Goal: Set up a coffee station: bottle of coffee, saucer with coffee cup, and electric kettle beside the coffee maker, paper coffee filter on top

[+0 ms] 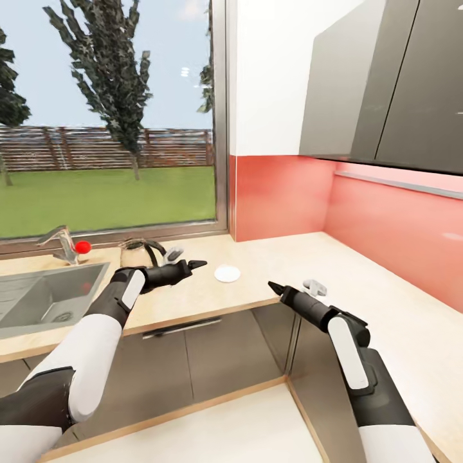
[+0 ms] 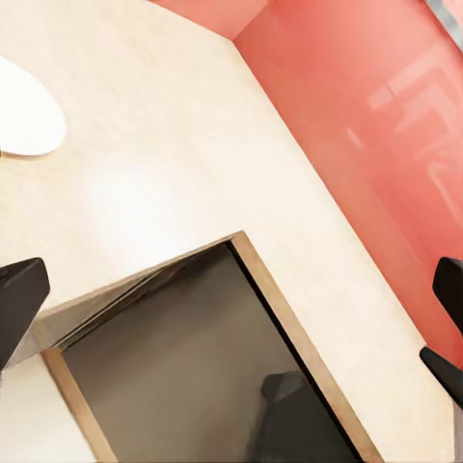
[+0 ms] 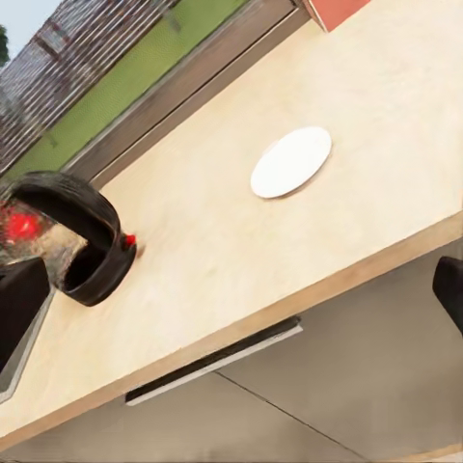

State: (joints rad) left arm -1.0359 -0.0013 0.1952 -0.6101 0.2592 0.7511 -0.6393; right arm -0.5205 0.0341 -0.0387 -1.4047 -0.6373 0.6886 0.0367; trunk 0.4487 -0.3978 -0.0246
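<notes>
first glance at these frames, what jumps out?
The coral-red backsplash wrapping the corner behind the pale wood countertop, and the big window onto lawn and trees above the sink. On the countertop, a small white saucer lies flat between the two outstretched arms, with a dark round-handled item lying nearer the sink. The left gripper and right gripper both hover empty over the counter edge.

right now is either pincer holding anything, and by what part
Nothing is held: the left pincer and the right pincer both hang empty above the countertop.
</notes>
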